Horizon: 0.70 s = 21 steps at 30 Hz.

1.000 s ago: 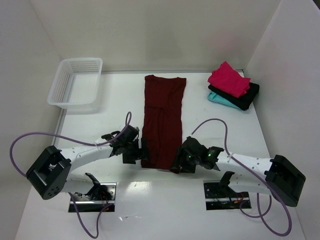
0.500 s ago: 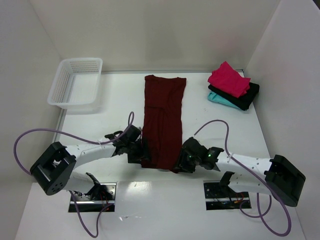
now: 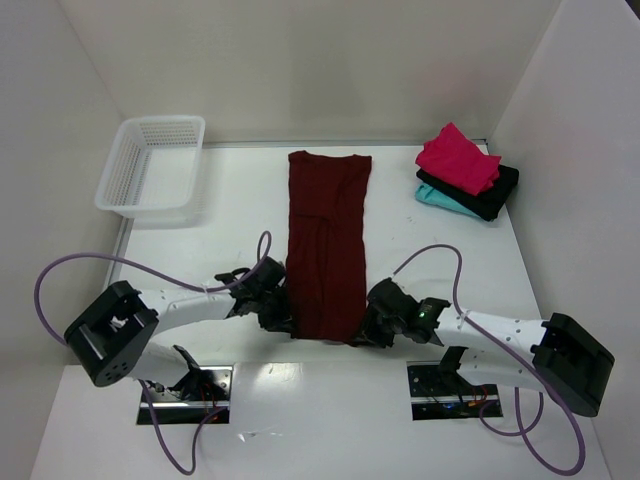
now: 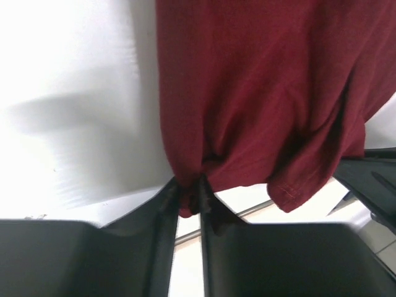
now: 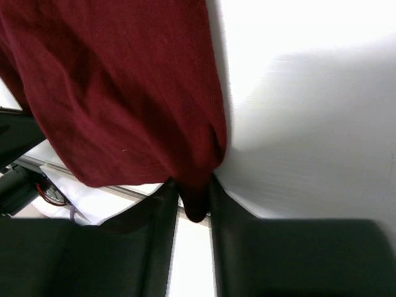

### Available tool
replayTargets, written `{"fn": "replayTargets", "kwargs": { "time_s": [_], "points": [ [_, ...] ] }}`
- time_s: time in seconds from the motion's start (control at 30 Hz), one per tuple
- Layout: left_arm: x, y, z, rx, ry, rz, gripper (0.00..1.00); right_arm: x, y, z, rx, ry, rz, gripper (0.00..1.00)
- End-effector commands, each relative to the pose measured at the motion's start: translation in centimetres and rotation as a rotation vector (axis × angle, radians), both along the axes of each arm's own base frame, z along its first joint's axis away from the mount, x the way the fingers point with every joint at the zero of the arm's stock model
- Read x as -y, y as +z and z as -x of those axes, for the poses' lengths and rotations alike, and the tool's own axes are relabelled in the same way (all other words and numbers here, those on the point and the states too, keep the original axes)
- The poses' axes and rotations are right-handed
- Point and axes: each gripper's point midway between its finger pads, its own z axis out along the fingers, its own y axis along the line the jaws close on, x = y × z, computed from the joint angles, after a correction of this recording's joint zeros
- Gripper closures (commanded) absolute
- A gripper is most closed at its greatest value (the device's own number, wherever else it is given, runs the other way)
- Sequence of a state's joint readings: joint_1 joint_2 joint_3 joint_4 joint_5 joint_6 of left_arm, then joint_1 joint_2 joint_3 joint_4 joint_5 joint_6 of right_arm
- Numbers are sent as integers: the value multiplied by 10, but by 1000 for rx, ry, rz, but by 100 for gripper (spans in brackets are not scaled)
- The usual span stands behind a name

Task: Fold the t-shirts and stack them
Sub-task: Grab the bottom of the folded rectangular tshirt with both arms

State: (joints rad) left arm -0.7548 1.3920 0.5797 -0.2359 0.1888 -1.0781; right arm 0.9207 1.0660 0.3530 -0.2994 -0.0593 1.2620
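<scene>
Left pincer [image 3: 288, 318] and right pincer [image 3: 362, 328], seen from above, have closed over the last second onto the near hem corners of the maroon t-shirt [image 3: 328, 230], which lies lengthwise on the tabletop [image 3: 220, 210]. The hem-to-collar fold looks ready to start. The basket [image 3: 112, 195] and the folded stack [image 3: 462, 175] sit well apart from the shirt, so nothing blocks the move.

Left wrist: the fingers [image 4: 162, 213] are pinching bunched hem.

Right wrist: the fingers [image 5: 162, 207] likewise clamp the other corner.

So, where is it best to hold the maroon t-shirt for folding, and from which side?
At the two near hem corners, coming from the arms' side. The maroon t-shirt lies as a long strip with its hem nearest, and the left tool and right tool pinch one corner each.
</scene>
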Motion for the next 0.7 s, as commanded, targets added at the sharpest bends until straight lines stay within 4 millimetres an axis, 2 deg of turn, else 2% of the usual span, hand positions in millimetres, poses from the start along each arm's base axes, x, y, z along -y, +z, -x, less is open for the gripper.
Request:
{"fn": "replayTargets", "kwargs": {
  "time_s": [0.0,0.1,0.13,0.23,0.5,0.63,0.67],
  "points": [
    [-22,-22,25,-86,2,-106,83,0,1,-3,28,-8,-2,75],
    [-28,-20,28,-91,13,-129,98,0,1,-3,28,-8,-2,82],
    [-29,-17,28,-89,18,-130,100,1,1,-2,27,-8,0,86],
    [-33,-8,28,-76,34,-138,100,4,6,-2,29,-4,16,91],
    [-26,38,6,37,23,-118,100,-4,49,-24,132,15,40,95],
    [-20,68,-20,112,1,-108,100,-6,65,-50,183,15,75,95],
    [-20,74,-29,130,1,-110,100,-7,75,-62,215,19,77,95]
  ]
}}
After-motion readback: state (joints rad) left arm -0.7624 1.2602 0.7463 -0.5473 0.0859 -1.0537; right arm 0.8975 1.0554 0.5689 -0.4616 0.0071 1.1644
